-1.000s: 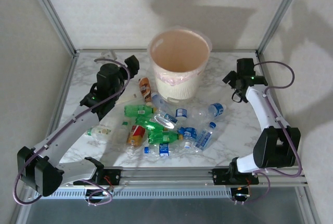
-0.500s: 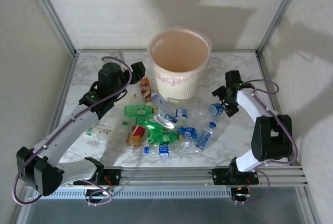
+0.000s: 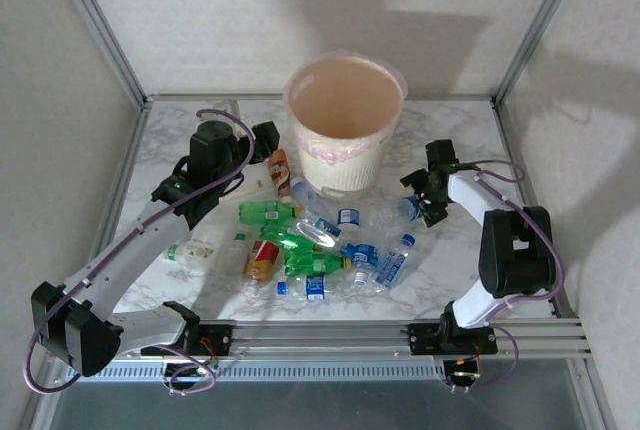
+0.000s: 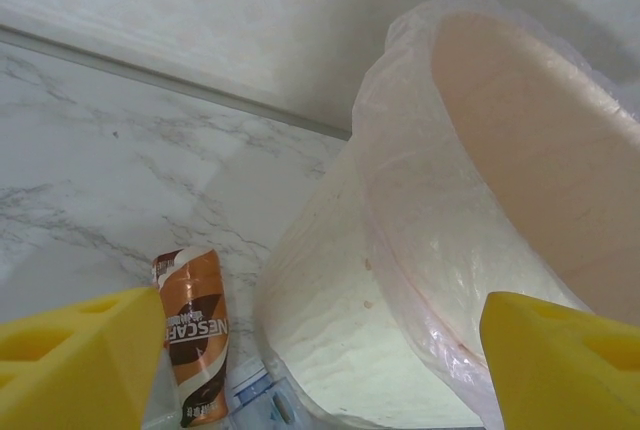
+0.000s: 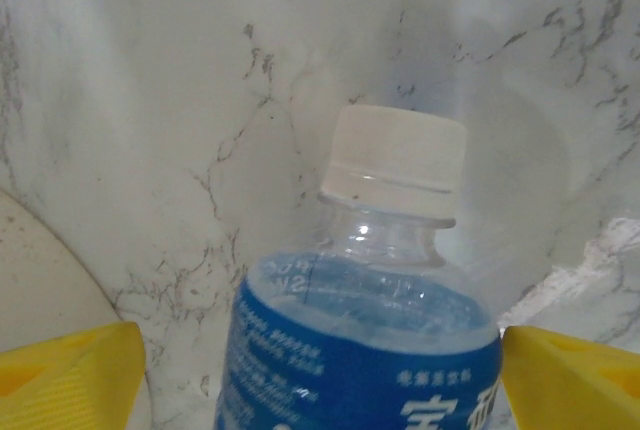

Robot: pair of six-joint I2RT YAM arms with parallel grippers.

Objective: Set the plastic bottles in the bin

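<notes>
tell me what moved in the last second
The right gripper swung left from the far right to the blue-label bottle beside the bin, with open jaws either side of it, not yet gripping. The left gripper shifted slightly right toward the bin, jaws open. The bottle pile and bin stayed put.

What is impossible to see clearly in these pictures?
Blue-label bottle, right wrist view: body cut off by bottom edge.
Right claw, top external view: too small to tell if it touches that bottle.
Plastic bottles, top external view: label text too small; some overlapped by others.
Bin, left wrist view: floor hidden by its own wall.
</notes>
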